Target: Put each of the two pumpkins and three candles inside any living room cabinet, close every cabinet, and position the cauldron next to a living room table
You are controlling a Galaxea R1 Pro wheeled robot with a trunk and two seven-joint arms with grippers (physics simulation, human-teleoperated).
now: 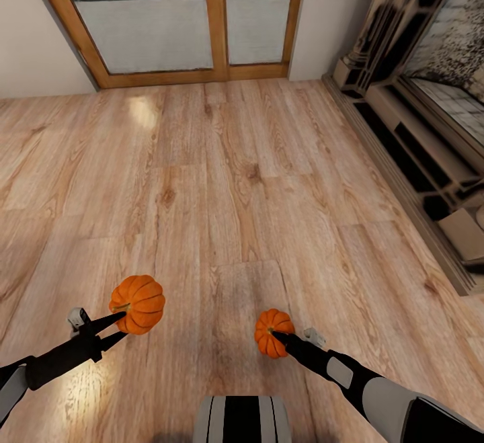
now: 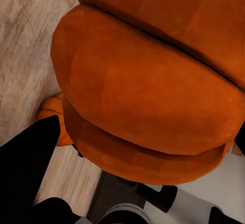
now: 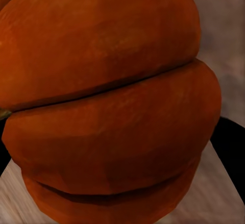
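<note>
above the wood floor (image 1: 222, 181), each arm's jaws pinch a pumpkin: left pumpkin (image 1: 138, 303), right pumpkin (image 1: 273, 333).

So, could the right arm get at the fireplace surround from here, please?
Probably not as things stand: the right gripper is already shut on a pumpkin, and a wide stretch of bare wood floor separates it from the fireplace surround.

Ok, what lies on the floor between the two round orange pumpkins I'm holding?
Bare wood-plank floor, seen in the head view; nothing stands between the ribbed orange pumpkin in the left gripper and the smaller orange pumpkin in the right gripper.
</note>
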